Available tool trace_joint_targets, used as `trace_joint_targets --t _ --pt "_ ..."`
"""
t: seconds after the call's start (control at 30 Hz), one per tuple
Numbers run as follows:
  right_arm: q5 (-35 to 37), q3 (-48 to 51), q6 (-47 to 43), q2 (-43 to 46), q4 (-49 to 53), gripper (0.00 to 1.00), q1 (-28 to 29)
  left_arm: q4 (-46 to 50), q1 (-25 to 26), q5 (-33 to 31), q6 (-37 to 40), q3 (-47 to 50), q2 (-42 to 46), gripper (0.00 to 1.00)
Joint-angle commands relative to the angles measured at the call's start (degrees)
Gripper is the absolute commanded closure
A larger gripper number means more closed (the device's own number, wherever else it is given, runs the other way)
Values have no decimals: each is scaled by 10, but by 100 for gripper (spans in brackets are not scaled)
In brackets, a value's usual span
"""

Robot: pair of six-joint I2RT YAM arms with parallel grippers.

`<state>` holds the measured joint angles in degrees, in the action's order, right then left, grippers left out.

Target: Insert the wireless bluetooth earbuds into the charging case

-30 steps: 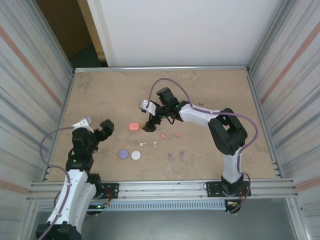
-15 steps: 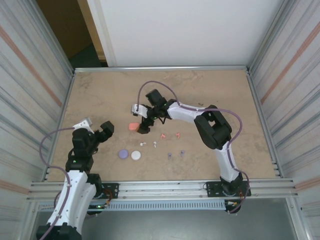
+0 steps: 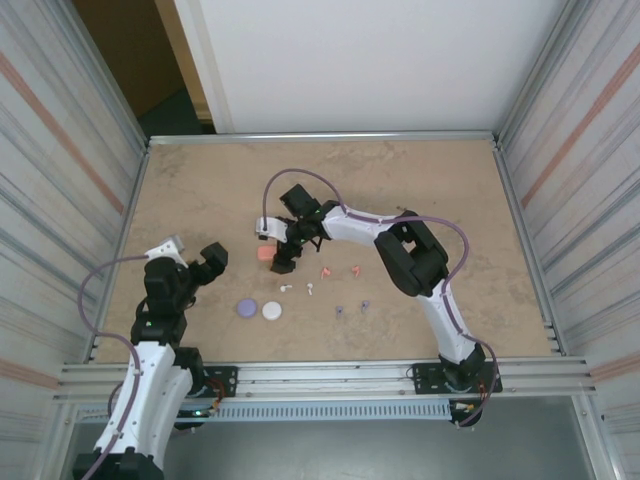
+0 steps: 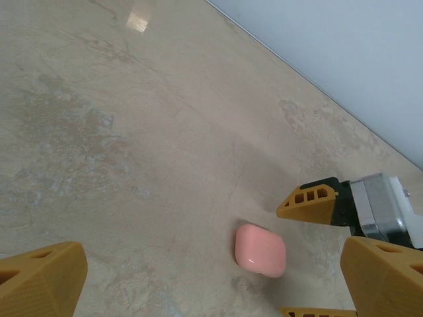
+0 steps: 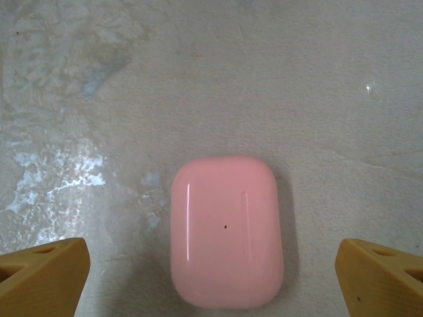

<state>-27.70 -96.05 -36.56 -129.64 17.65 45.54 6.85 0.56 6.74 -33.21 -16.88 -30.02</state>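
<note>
Nearest, closed cases: a round purple case (image 3: 246,309) and a round white case (image 3: 272,311) are laid side by side on the table (image 3: 430,180), just ahead of the left arm.
Purple earbuds (image 3: 340,310): the pair is set to the right of the white case, loose on the table.
White earbuds (image 3: 285,288): the pair is placed a little farther out, between the round cases and the pink case.
Pink earbuds (image 3: 325,271): both are found just right of the right gripper, outside any case.
Left gripper (image 3: 212,256) (image 4: 211,284): it is held above bare table left of the pink case, with the jaws spread wide and nothing between them.
Pink case (image 3: 265,254) (image 4: 260,249) (image 5: 227,231): it is lying flat with the lid closed.
Right gripper (image 3: 283,258) (image 5: 211,277) (image 4: 310,257): it is poised directly over the pink case, with the jaws parted wide on either side and clear of it.
</note>
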Motion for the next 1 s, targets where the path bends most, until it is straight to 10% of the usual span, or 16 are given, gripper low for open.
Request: trace_joint_targets --t 0.0,0.97 --pt "8 -20 -8 -16 29 5 6 10 1 -10 4 4 10 1" --pt "47 -53 -34 -49 59 37 17 14 1 -13 3 6 18 1"
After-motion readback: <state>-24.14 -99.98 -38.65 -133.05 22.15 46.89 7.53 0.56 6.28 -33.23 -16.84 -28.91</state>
